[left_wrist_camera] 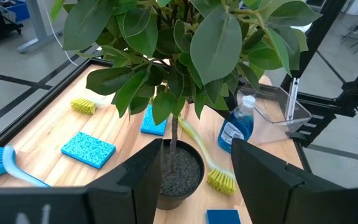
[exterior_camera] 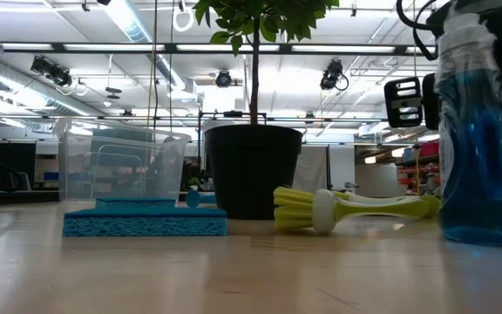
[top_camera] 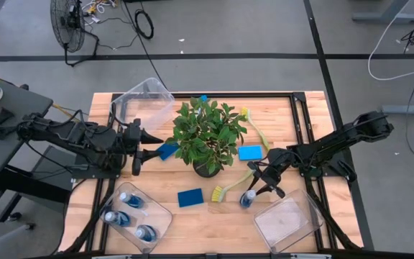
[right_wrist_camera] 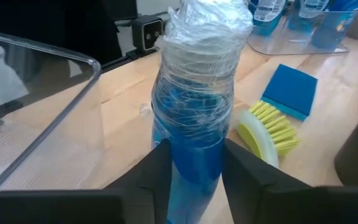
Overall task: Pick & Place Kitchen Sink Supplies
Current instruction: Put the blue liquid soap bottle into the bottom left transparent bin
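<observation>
We see the right gripper [right_wrist_camera: 191, 180] closing on a blue bottle [right_wrist_camera: 194, 106], its pale cap wrapped in crinkled film; the left gripper [left_wrist_camera: 197, 180] stands wide

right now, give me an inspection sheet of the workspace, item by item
surface: wooden table, dry and flat.
job's things: three blue bottles in the clear bin at the near left; a fourth bottle upright by the empty bin; blue sponges and yellow-green brushes loose around the plant.
clutter: potted plant mid-table; a third bin tipped on edge at the far left.
grippers: right hand closing on the fourth bottle; left hand open, facing the plant pot.
cables: loose cables on the floor beyond the table.
surroundings: floor fan; nobody clearly seen.
</observation>
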Available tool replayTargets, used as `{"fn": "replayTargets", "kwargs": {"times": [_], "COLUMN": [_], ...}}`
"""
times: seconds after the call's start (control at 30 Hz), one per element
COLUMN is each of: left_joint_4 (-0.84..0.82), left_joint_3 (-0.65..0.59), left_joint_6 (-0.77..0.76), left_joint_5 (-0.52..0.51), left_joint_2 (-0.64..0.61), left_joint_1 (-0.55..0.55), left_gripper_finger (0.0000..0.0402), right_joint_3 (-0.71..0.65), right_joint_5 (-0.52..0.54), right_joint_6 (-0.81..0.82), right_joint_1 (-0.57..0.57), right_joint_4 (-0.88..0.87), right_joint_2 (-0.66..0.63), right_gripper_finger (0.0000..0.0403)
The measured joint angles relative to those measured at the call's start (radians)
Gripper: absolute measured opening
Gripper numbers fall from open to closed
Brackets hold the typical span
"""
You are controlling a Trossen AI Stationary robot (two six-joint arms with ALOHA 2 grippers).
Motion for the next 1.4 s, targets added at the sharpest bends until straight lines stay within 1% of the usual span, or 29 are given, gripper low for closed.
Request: {"fn": "replayTargets", "kwargs": {"times": [0.3,0.47,0.63,0.73,0.9,1.07,1.13,1.3,1.4], "left_joint_4": [0.001,0.007,0.059,0.085,0.143,0.183,0.183,0.183,0.183], "left_joint_3": [0.000,0.000,0.000,0.000,0.000,0.000,0.000,0.000,0.000], "left_joint_6": [0.000,-0.005,0.000,0.000,-0.025,-0.025,-0.025,-0.015,0.008], "left_joint_5": [-0.008,-0.010,-0.007,-0.008,-0.008,-0.008,-0.008,-0.007,0.018], "left_joint_2": [0.000,0.000,0.000,0.000,0.000,0.002,0.002,0.002,0.002], "left_joint_1": [0.000,0.000,0.000,0.000,0.000,0.000,0.000,0.000,0.000], "left_gripper_finger": [0.0194,0.0194,0.0194,0.0194,0.0194,0.0194,0.0194,0.0194,0.0194], "right_joint_3": [0.001,0.000,-0.003,-0.002,0.006,0.067,0.101,0.207,0.278], "right_joint_5": [0.085,0.091,0.086,0.088,0.085,0.090,0.111,0.158,0.209], "right_joint_6": [0.132,0.213,0.226,0.254,0.266,0.261,0.262,0.258,0.227], "right_joint_1": [0.000,0.005,0.019,0.024,0.027,0.040,0.046,0.046,0.054], "right_joint_4": [0.005,0.027,0.091,0.099,0.143,0.137,0.112,0.007,-0.096], "right_joint_2": [-0.001,0.000,-0.002,-0.002,-0.003,-0.003,-0.003,-0.004,-0.004], "right_gripper_finger": [0.0111,0.0111,0.0111,0.0111,0.0111,0.0111,0.0111,0.0111,0.0111]}}
